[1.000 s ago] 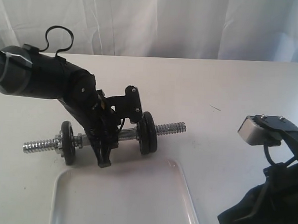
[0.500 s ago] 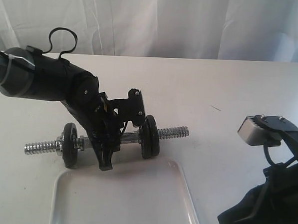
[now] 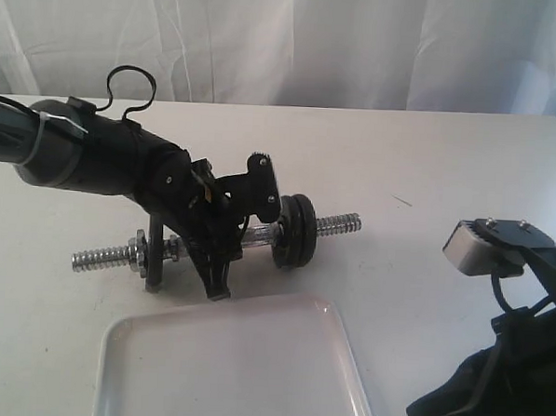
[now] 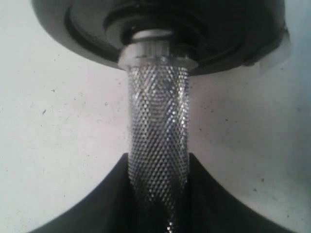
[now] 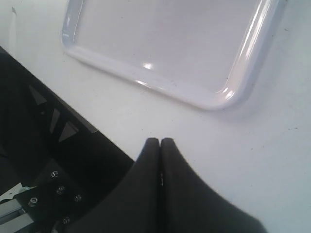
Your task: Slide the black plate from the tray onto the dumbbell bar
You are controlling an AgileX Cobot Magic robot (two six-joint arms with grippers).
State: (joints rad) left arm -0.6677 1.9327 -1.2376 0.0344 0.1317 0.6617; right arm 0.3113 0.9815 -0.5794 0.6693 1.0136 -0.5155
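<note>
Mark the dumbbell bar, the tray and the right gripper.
dumbbell bar [image 4: 158, 145], left wrist view, on its knurled handle.
tray [image 5: 175, 87], right wrist view, on its raised rim.
right gripper [image 5: 160, 142], right wrist view, between its shut fingertips.

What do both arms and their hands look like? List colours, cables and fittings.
The left arm is black and rounded, with a grey collar, a white tie band and a looping black cable; the left hand is black. The right arm is black, carrying a silver-grey boxy block with screws; the right hand has smooth black tapered fingers.
</note>
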